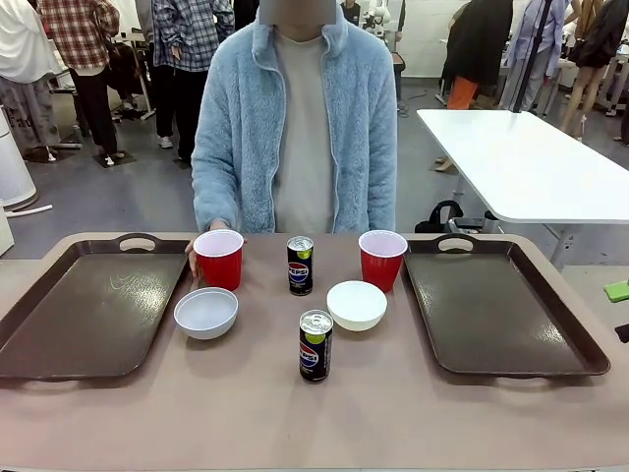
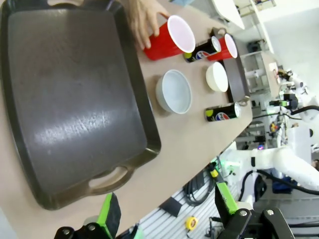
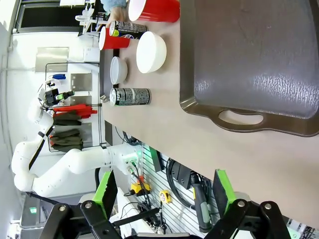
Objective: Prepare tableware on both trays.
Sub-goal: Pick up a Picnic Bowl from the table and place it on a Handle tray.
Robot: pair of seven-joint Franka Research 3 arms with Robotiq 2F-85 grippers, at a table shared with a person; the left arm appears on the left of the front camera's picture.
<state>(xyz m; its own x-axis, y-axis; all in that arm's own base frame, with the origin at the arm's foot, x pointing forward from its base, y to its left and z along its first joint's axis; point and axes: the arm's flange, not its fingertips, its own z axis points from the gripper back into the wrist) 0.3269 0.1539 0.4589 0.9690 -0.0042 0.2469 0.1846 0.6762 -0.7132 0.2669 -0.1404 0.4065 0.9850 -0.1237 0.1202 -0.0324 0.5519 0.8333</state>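
Note:
Two dark brown trays lie bare, one at the left and one at the right. Between them stand two red cups, two white bowls and two Pepsi cans. A person's hand rests against the left cup. My left gripper hangs open above the near edge by the left tray, nothing between its fingers. My right gripper is open too, above the near edge by the right tray.
The person in a light blue fleece stands at the far side, close to the table. Bare tabletop runs along the near edge in front of the trays. A white table stands behind at the right.

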